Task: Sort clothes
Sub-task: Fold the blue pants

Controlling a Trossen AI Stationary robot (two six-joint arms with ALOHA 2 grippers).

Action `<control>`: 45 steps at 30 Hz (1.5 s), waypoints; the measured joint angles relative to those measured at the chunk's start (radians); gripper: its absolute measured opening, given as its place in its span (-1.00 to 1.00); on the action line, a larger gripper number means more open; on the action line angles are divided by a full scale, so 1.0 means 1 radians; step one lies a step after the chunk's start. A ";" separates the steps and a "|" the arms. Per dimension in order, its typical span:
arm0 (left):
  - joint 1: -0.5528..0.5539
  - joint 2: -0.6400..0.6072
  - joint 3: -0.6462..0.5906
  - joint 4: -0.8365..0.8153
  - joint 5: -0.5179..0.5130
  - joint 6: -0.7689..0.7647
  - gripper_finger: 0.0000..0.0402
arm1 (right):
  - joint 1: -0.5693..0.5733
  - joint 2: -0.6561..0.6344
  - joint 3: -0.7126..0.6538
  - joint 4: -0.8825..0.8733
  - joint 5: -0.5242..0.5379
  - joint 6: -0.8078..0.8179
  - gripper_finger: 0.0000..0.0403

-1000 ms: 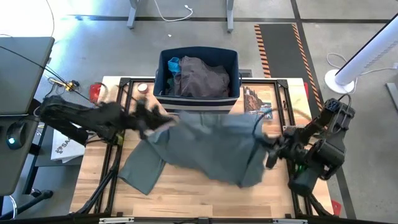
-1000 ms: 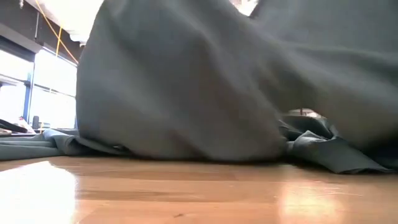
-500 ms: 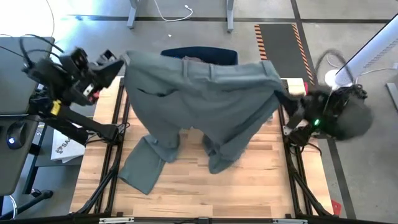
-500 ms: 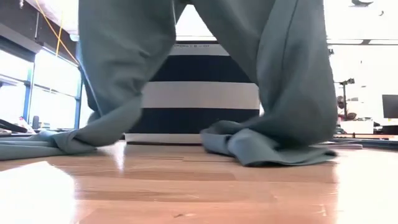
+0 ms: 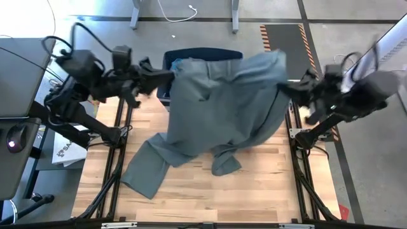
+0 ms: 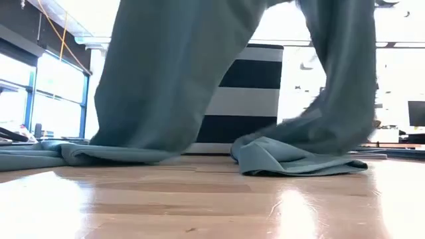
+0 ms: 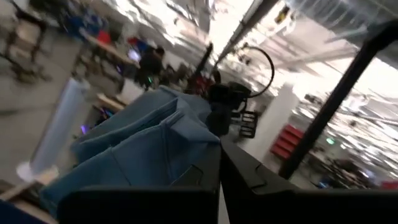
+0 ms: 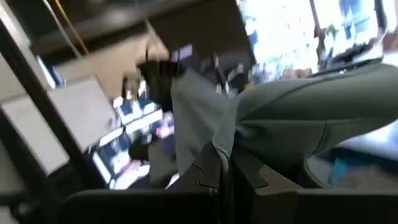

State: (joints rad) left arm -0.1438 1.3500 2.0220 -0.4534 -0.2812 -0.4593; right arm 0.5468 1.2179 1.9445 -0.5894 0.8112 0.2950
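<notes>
The left gripper (image 5: 166,75) and right gripper (image 5: 284,89) each pinch the grey-green trousers (image 5: 222,105), stretched above the bin (image 5: 166,63). The legs trail on the table (image 5: 191,197). Next, I think, they will let go of the trousers.

The hanging grey-green garment (image 5: 222,108) curtains the desk's (image 5: 191,197) middle and covers the striped bin (image 6: 249,93) behind it. Bare wood lies open along the near edge.

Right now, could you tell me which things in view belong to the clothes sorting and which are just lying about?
Part of the job:
- grey-green trousers, held up between the left end effector and right end effector, legs trailing on the table
- navy striped bin, with clothes inside

Lying about:
- white papers beside the table
- floor fan
</notes>
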 joint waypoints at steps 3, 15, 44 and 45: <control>0.006 0.034 0.000 -0.013 0.042 -0.047 -1.00 | 0.000 0.007 -0.064 -0.060 -0.033 0.122 -1.00; 0.009 0.196 0.000 0.042 0.208 -0.193 -1.00 | -0.034 0.123 -0.221 0.226 -0.167 0.108 -1.00; 0.048 0.232 0.000 0.075 0.273 -0.192 -1.00 | -0.199 0.217 -0.210 0.369 -0.334 0.126 -0.32; 0.052 0.236 0.000 0.074 0.278 -0.192 -1.00 | -0.206 0.222 -0.210 0.375 -0.339 0.123 -0.27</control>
State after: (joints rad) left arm -0.0918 1.5860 2.0216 -0.3790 -0.0036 -0.6514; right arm 0.3412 1.4396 1.7340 -0.2147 0.4726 0.4184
